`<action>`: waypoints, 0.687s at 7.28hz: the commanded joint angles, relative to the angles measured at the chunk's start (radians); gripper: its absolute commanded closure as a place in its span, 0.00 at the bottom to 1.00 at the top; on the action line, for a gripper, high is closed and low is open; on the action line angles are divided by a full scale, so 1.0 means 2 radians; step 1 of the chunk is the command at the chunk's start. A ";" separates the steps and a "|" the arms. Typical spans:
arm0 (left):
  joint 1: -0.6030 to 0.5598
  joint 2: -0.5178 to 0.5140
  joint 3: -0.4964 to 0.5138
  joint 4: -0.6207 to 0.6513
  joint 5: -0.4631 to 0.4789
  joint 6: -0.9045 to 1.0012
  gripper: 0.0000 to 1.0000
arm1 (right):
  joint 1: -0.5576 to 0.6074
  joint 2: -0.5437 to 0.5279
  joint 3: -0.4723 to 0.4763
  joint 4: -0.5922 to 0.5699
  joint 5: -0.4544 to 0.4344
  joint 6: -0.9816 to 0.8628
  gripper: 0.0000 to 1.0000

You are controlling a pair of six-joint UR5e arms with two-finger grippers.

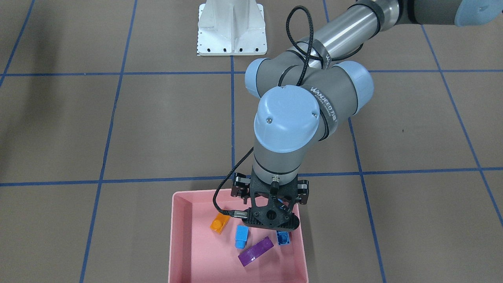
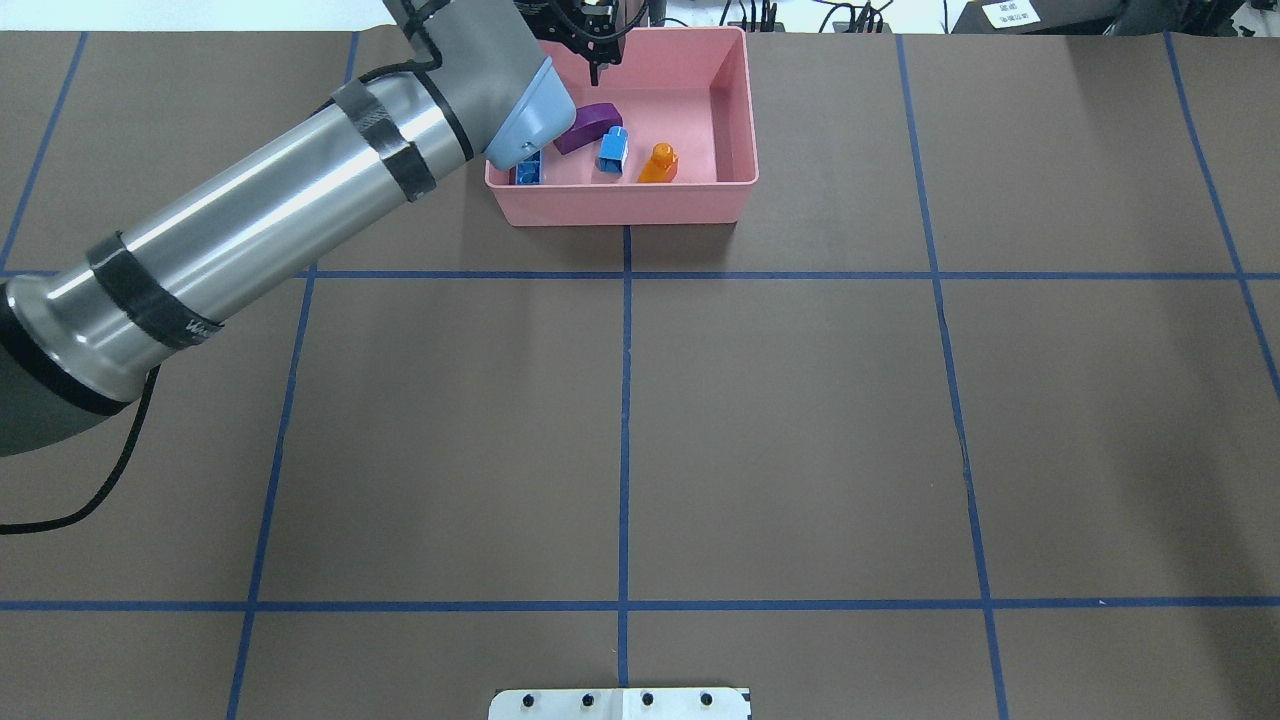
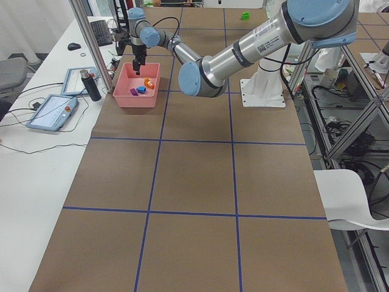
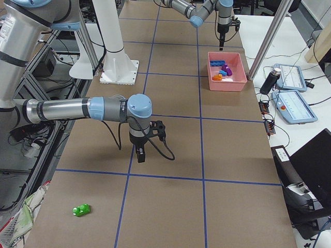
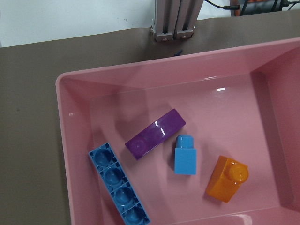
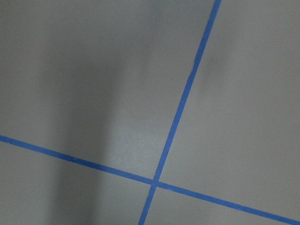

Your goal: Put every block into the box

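Note:
The pink box [image 2: 735,110] stands at the table's far edge. In it lie the orange brick [image 5: 226,179], the small light-blue brick [image 5: 185,155], the long purple brick [image 5: 154,133] and the long blue brick [image 5: 119,185], studs down, by the left wall. My left gripper [image 2: 597,72] hangs above the box, its fingers apart and empty. The green brick [image 4: 81,210] lies alone on the table, far from the box. My right gripper [image 4: 140,155] points down at bare table, well away from the green brick. I cannot tell whether it is open or shut.
The white pedestal base [image 1: 232,27] stands at the robot's side of the table. An aluminium post [image 5: 173,18] rises just behind the box. A black bottle [image 3: 91,85] and tablets [image 3: 51,112] lie on the white bench beyond the box.

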 commanded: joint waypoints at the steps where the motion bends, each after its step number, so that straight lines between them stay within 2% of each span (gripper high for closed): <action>1: -0.003 0.076 -0.153 0.120 -0.001 0.107 0.00 | 0.010 -0.100 -0.036 0.135 0.000 0.002 0.01; 2: -0.013 0.169 -0.251 0.121 -0.001 0.163 0.00 | 0.020 -0.135 -0.092 0.247 0.001 0.006 0.01; 3: -0.031 0.250 -0.314 0.124 -0.001 0.239 0.00 | 0.026 -0.157 -0.152 0.350 0.001 0.005 0.00; 4: -0.054 0.321 -0.357 0.122 -0.001 0.310 0.00 | 0.029 -0.172 -0.214 0.443 0.001 -0.001 0.00; 5: -0.077 0.369 -0.386 0.121 -0.004 0.362 0.00 | 0.031 -0.177 -0.267 0.506 0.001 -0.004 0.00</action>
